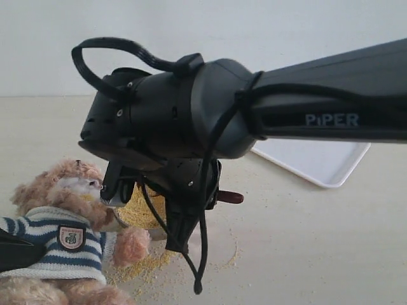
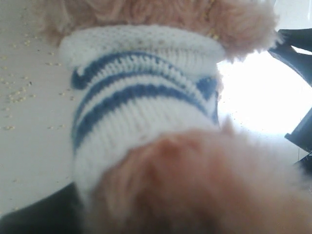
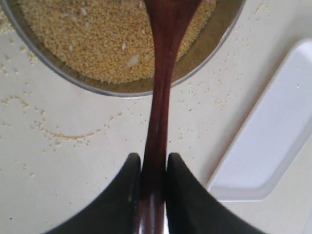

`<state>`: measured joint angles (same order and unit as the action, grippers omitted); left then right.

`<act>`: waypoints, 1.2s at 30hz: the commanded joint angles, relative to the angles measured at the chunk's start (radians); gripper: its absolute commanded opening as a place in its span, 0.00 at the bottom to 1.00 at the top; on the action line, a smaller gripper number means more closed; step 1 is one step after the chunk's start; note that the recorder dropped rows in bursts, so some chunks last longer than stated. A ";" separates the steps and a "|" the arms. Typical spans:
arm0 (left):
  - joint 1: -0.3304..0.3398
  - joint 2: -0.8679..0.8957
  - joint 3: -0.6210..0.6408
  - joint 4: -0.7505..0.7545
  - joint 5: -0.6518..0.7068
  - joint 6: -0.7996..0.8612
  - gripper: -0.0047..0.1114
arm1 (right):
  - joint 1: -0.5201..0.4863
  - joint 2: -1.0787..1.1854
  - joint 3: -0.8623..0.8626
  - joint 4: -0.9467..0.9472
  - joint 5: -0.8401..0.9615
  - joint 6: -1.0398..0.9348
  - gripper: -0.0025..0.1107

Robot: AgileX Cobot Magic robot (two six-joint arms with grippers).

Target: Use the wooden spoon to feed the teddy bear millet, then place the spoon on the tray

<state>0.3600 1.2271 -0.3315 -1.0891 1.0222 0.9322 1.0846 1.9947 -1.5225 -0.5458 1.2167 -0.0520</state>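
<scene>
The bear [image 1: 63,222] is seen at the lower left, leaning back, its tan fur fluffy and its muzzle white. A navy-and-white striped sweater with a shield badge [image 1: 71,236] is worn by it. The left gripper [image 1: 16,250] is set low against the bear's side. In its wrist view a striped sleeve and a blurred paw fill the picture, so how the jaws stand cannot be told.

Just beside the bear, yellow millet [image 1: 141,213] is heaped in a steel bowl [image 3: 122,88], and loose grains are scattered on the table [image 1: 305,241] around it.

The right arm [image 1: 318,95] is stretched across the scene from the right, with its wrist bent downward over the bowl. The spoon [image 3: 161,97], dark reddish-brown and glossy, is clamped by its slim handle between the black fingers of the right gripper [image 3: 153,160], which are closed tight on it. The handle is extended over the bowl's rim, and the spoon's head is held above the millet.

The white tray [image 1: 318,166] is found at the right, well apart from the bowl, flat on the table.
</scene>
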 commanded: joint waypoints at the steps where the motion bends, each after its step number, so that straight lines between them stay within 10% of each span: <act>1: 0.002 0.004 -0.004 -0.013 0.014 0.004 0.08 | -0.029 -0.032 -0.003 0.047 0.004 -0.009 0.09; 36: 0.002 0.004 -0.004 -0.013 0.014 0.004 0.08 | 0.067 -0.122 -0.085 0.155 0.004 -0.044 0.09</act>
<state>0.3600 1.2271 -0.3315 -1.0891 1.0222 0.9322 1.1386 1.8825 -1.5800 -0.3846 1.2174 -0.0931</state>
